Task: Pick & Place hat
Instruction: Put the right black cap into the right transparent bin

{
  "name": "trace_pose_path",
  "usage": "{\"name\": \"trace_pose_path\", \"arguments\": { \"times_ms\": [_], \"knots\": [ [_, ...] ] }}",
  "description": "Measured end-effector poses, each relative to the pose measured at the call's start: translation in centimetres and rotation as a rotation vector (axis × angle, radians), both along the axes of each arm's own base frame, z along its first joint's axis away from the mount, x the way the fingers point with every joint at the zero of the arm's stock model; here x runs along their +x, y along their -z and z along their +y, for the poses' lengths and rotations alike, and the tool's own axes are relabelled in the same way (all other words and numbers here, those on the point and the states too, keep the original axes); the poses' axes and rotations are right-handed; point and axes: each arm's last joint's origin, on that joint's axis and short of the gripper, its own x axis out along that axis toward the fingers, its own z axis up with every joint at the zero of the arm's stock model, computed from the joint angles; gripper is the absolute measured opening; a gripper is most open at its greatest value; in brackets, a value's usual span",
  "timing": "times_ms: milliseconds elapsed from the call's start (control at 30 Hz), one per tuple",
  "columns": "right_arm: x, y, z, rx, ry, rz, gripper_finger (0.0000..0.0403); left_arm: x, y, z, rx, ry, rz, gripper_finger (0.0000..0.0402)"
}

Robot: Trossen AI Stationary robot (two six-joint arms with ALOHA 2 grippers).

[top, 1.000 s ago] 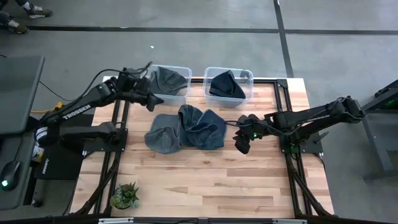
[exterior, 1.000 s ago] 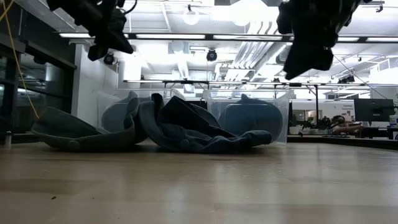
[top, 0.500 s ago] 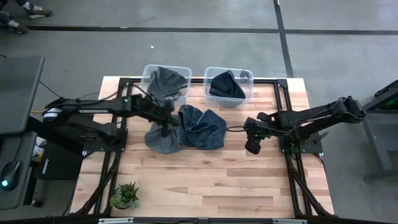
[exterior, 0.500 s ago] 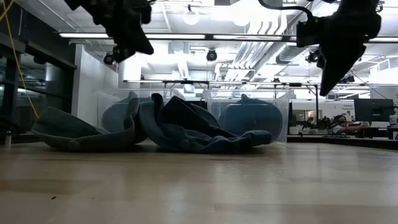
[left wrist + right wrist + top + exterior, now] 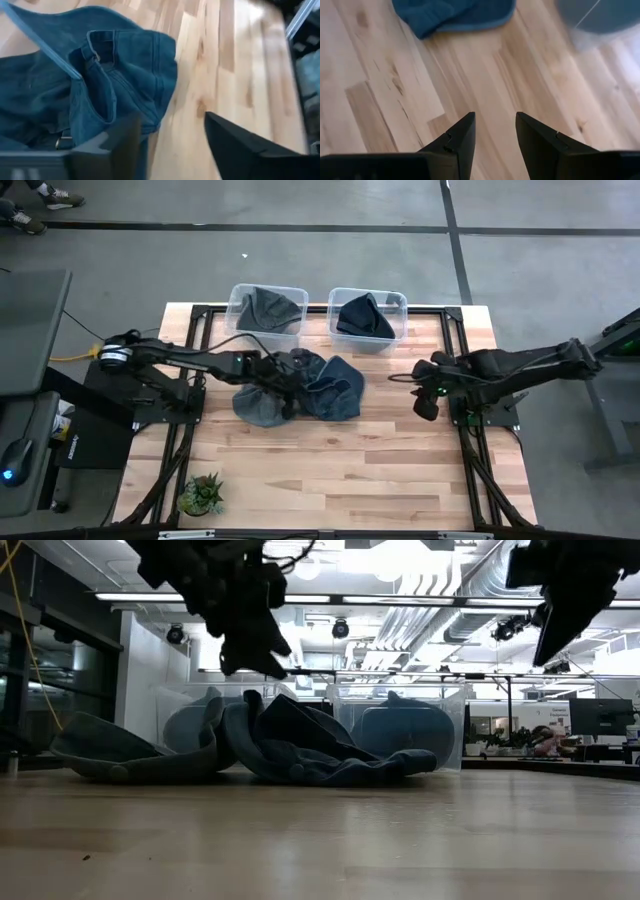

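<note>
My left gripper [image 5: 283, 402] hangs fingers apart directly over the denim hats [image 5: 300, 387] heaped mid-table, nothing held. Beyond them, two clear bins [image 5: 367, 318] each hold a hat. My right gripper [image 5: 425, 402], also parted and empty, hovers over bare wood well off to the side.

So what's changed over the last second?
The left gripper swung from beside the left bin out over the hats on the table, fingers open, nothing gripped. The right gripper pulled back toward its base. Hats and both bins unchanged.
</note>
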Motion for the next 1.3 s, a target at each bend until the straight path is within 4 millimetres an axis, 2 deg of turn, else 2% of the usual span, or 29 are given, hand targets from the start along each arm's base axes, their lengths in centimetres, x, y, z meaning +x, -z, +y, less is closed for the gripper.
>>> {"name": "trace_pose_path", "arguments": {
  "times_ms": [100, 233, 367, 500, 700, 900, 1133, 1300],
  "knots": [
    [-0.9, -0.7, -0.1, -0.014, -0.022, -0.050, 0.0135, 0.5, 0.9, -0.5, 0.074, 0.024, 0.022, 0.0262],
    [-1.9, -1.2, -0.3, -0.022, -0.037, -0.093, 0.0135, 0.9, 2.0, -0.5, 0.195, -0.015, 0.061, 0.0282],
    [-2.5, -1.5, -0.4, -0.027, -0.053, -0.111, 0.0135, 1.1, 1.7, -0.4, 0.268, -0.054, 0.056, 0.0284],
    [-3.0, -1.6, -0.4, -0.028, -0.058, -0.106, 0.0135, 1.7, 0.2, -0.4, 0.326, -0.033, 0.012, 0.0284],
    [-3.1, -1.5, -0.4, -0.040, -0.076, -0.092, 0.0135, 1.7, -0.9, -0.1, 0.441, -0.015, 0.098, 0.0285],
    [-3.1, -1.5, -0.4, -0.049, -0.091, -0.090, 0.0135, 0.9, -0.3, -0.1, 0.476, 0.040, 0.206, 0.0285],
    [-3.1, -1.5, -0.5, -0.057, -0.091, -0.090, 0.0135, 0.8, -0.2, -0.1, 0.513, 0.068, 0.224, 0.0285],
    [-3.0, -1.5, -0.5, -0.060, -0.081, -0.093, 0.0135, 1.8, 2.1, -0.1, 0.518, 0.098, 0.289, 0.0285]
  ]
}}
